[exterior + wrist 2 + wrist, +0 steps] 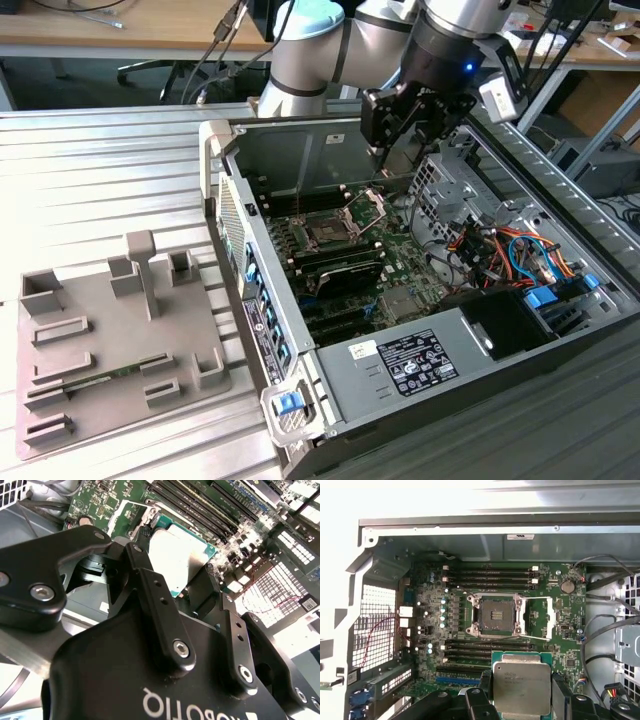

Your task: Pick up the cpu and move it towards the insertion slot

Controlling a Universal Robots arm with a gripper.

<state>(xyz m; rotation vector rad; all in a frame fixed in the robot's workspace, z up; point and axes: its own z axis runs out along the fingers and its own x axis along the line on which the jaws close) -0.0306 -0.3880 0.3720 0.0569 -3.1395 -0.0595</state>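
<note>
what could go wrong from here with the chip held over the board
1. The thin silvery square cpu sits pinched at its edges between the black fingers; such a narrow hold might slip, dropping it onto the green motherboard.
2. The dark square insertion slot with its silver frame lies apart from the chip in the first wrist view, so a tilted or offset approach could damage its contacts.
3. The raised bracket and black memory slots crowd the path.

An open computer case [420,330] fills the frame's centre and right. The gripper [400,120] hangs at upper centre above the motherboard, with the insertion slot [328,232] below-left of it. A grey tray [110,350] lies lower left.
</note>
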